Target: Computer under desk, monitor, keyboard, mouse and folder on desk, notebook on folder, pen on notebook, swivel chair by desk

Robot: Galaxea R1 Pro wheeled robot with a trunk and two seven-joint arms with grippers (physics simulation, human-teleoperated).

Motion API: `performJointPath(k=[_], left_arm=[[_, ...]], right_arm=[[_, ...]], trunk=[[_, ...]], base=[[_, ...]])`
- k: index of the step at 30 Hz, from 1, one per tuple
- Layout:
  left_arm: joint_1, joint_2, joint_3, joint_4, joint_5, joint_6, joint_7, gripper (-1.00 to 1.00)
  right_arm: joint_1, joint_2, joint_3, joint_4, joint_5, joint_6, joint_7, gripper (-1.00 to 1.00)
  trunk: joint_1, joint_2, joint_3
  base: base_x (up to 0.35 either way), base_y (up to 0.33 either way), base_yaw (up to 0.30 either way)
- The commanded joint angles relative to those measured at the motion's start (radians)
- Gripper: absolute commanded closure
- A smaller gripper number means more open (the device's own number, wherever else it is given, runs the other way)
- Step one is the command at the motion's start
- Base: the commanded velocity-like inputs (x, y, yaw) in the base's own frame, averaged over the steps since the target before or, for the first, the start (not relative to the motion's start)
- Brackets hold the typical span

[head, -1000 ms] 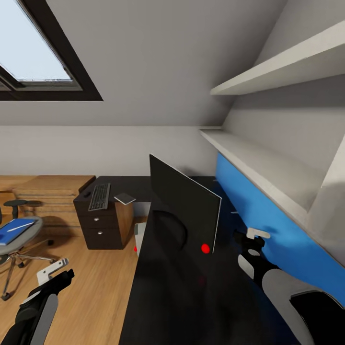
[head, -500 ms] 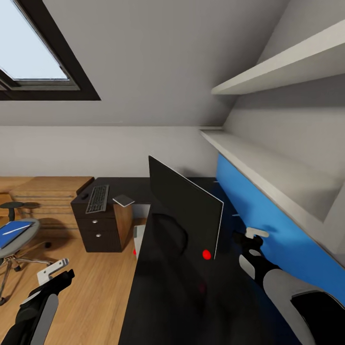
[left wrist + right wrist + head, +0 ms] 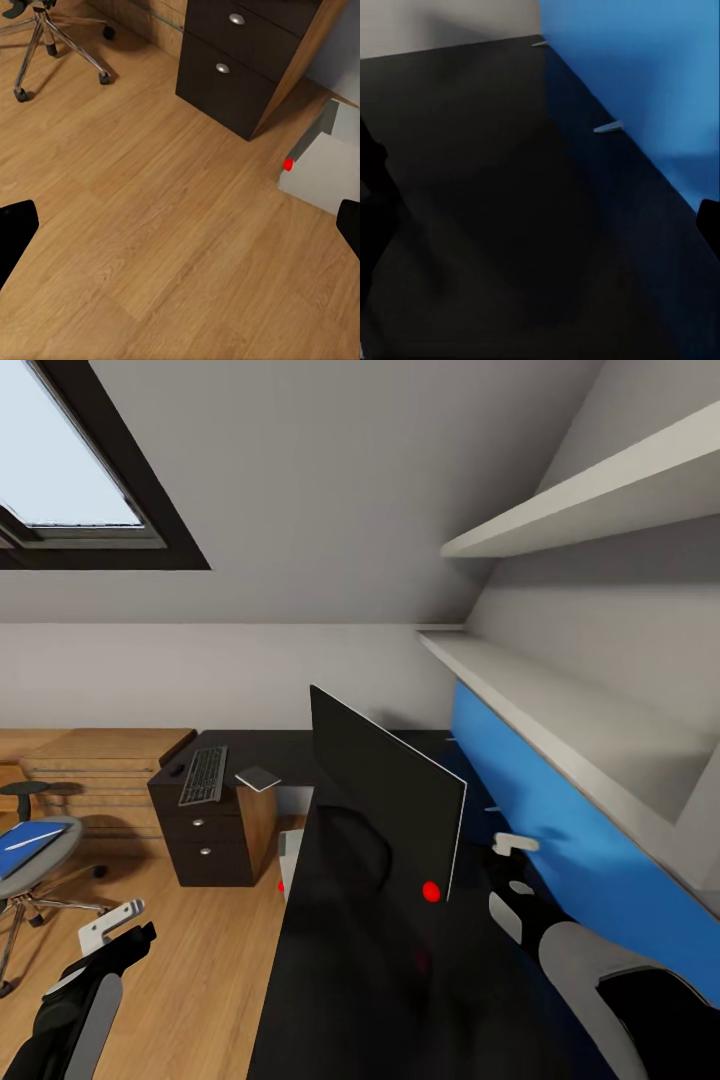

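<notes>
The black-topped counter (image 3: 380, 1000) runs in an L, one leg stretching away under the blue wall panel (image 3: 560, 830), the other turning off at the far end toward the drawer unit (image 3: 205, 840). The monitor (image 3: 385, 800) stands upright on the long leg, turned edge-on and slantwise, with its red dot at the lower corner nearest the robot. The keyboard (image 3: 203, 774) lies on the far short leg, above the drawers, close to that end's outer edge; a small dark mouse (image 3: 176, 768) sits just beside it on the outer side, and a flat grey notebook (image 3: 259, 777) lies near the keyboard on the inner side, at the counter's front edge. The computer (image 3: 290, 860) stands on the wooden floor in the inner corner of the L, partly hidden by the counter's edge; the left wrist view shows its grey case (image 3: 326, 169) with the red button beside the drawers.

The swivel chair (image 3: 35, 870) stands on the floor well apart from the counter, carrying the blue folder (image 3: 25, 845) on its seat with the pale pen (image 3: 38, 837) lying across it.

The left gripper (image 3: 112, 925) hangs over the floor beside the counter's long edge, jaws spread wide and holding nothing. The right gripper (image 3: 515, 860) hovers over the counter between the monitor and the blue panel, its jaws wide apart and empty.
</notes>
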Motion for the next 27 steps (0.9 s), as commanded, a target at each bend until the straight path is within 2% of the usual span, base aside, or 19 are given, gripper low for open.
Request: performJointPath(k=[1,6,15,20,27], left_arm=[[0.000,0.000,-0.001,-0.001,0.010,0.003,0.007,-1.00],[0.000,0.000,-0.001,-0.001,0.010,0.003,0.007,-1.00],[0.000,-0.001,-0.001,-0.003,0.010,0.003,0.007,-1.00],[-0.001,-0.001,-0.001,-0.003,0.010,0.003,0.007,-1.00],[0.000,-0.001,-0.001,-0.002,0.010,0.003,0.007,-1.00]], right_arm=[[-0.001,0.003,0.008,0.000,-0.007,-0.002,-0.003,-1.00],[0.000,0.012,0.011,0.000,0.021,-0.003,-0.002,-1.00],[0.002,0.039,0.016,-0.001,0.107,-0.004,-0.002,-1.00],[0.003,0.079,0.014,-0.002,0.146,-0.005,-0.001,-1.00],[0.004,0.115,0.015,-0.002,0.172,-0.006,-0.004,-1.00]], trunk=[[0.001,-0.002,-0.001],[0.001,-0.002,-0.001],[0.001,-0.002,-0.001],[0.001,-0.002,-0.001],[0.001,-0.002,0.001]], base=[[0.000,0.000,0.000],[0.000,0.000,0.000],[0.000,0.000,0.000],[0.000,0.000,0.000],[0.000,0.000,0.117]])
